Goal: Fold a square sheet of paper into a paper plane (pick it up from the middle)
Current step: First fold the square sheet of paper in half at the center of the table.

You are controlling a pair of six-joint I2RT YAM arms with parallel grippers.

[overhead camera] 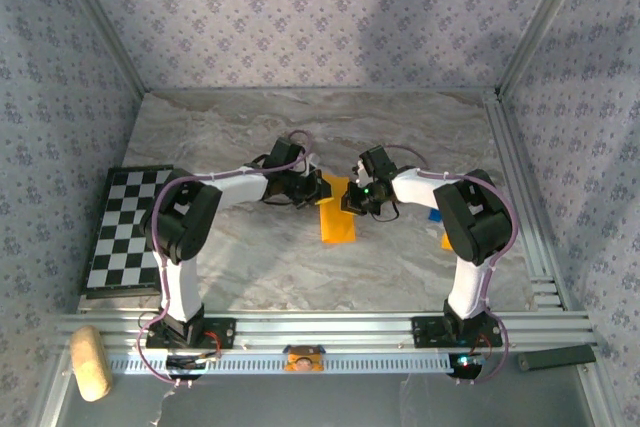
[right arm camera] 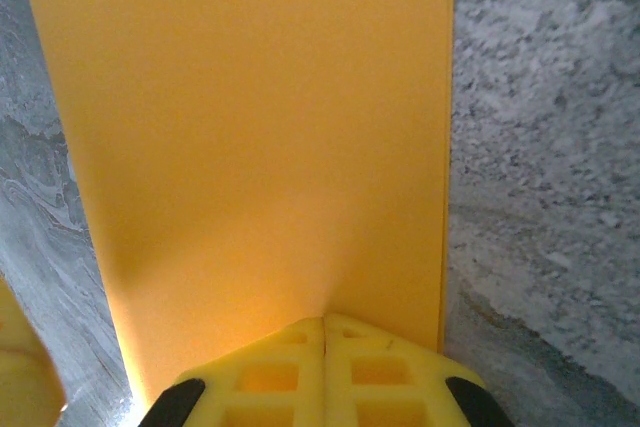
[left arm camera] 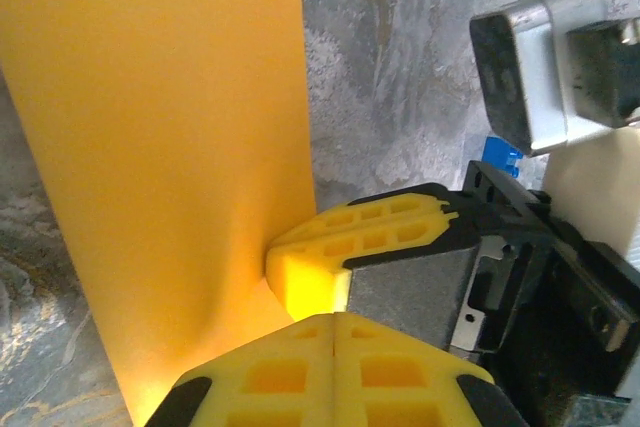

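From above, my left gripper (overhead camera: 314,188) and right gripper (overhead camera: 353,197) meet at the table's (overhead camera: 420,127) middle. They sit at the middle of the square sheet of paper (overhead camera: 338,221), with the chequered board (overhead camera: 125,227) well away at 9 o'clock. The sheet reads as a narrow orange-yellow strip running toward 6 o'clock. I judge it is doubled lengthwise, and I hold the middle from both sides to keep the edges matched.

On my left wrist, my yellow pads (left arm camera: 270,377) are pressed shut. The strip climbs to 11 o'clock and bows in at them, so I take it as pinched. My right finger butts in from 3 o'clock, touching the paper.

On my right wrist, my jaws are clamped on the strip's middle. The paper rises flat, plain and uncreased to 12 o'clock.
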